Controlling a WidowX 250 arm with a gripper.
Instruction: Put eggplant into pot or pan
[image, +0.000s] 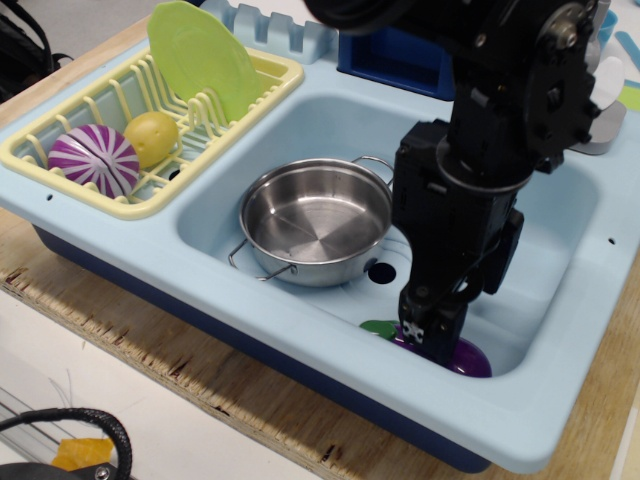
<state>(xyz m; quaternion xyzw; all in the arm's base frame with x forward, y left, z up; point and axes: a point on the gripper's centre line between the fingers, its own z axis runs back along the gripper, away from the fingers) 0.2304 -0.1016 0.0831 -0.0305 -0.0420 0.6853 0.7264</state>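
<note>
The purple eggplant (466, 358) lies on the floor of the light blue sink (300, 120) near its front right corner, its green cap (378, 327) pointing left. My black gripper (432, 338) points straight down and its fingertips are down at the eggplant's middle, hiding part of it. The fingers overlap in this view, so I cannot tell their gap or whether they touch the eggplant. The shiny steel pot (316, 220) with wire loop handles stands empty in the sink, left of the gripper.
A yellow dish rack (70, 125) at the left holds a purple-and-white striped ball (94, 159), a yellow fruit (151, 137) and a green plate (203, 58). A drain hole (381, 271) lies between pot and gripper. A blue box (395, 55) stands behind the sink.
</note>
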